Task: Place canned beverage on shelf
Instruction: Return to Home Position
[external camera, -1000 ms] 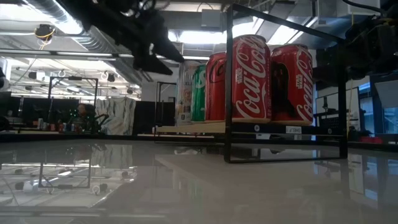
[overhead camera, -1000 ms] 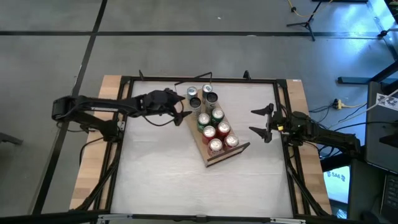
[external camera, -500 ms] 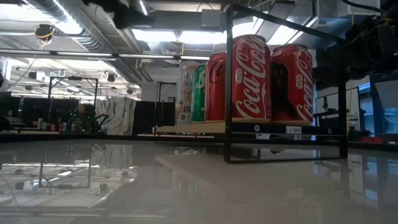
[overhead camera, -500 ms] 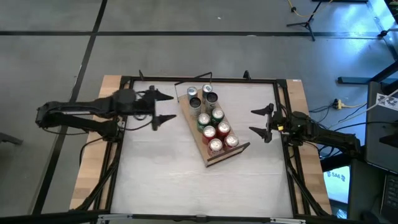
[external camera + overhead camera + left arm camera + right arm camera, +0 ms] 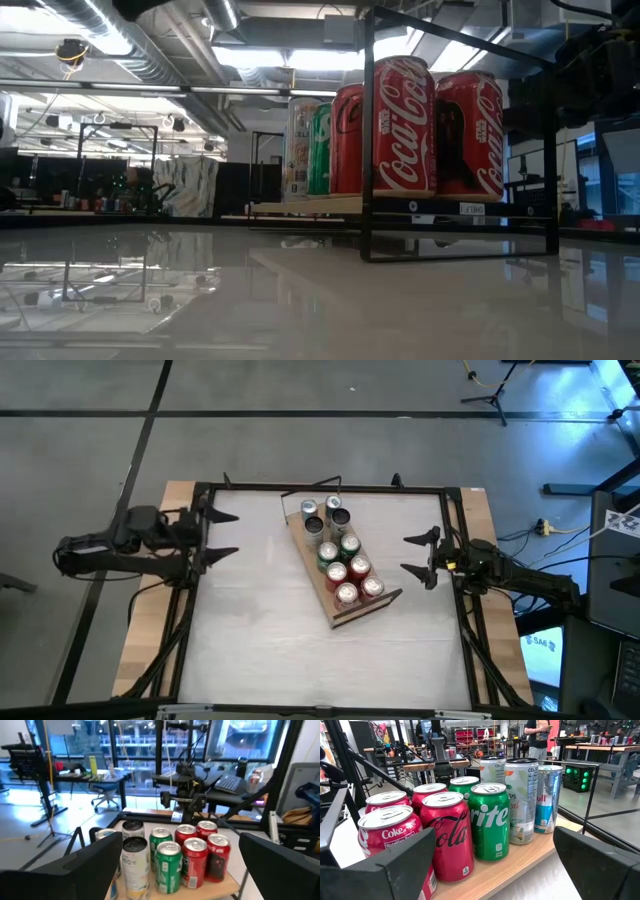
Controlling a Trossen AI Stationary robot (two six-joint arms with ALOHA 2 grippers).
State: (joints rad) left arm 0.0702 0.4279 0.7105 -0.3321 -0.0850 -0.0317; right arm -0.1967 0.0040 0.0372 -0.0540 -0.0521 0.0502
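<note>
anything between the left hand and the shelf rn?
Nothing visible. The left hand is open at the left edge of the table, and only bare tabletop lies between it and the shelf, which holds the cans.

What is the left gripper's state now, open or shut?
Open. The left gripper has its fingers spread wide apart, nothing between them; the cans show beyond the gap.
</note>
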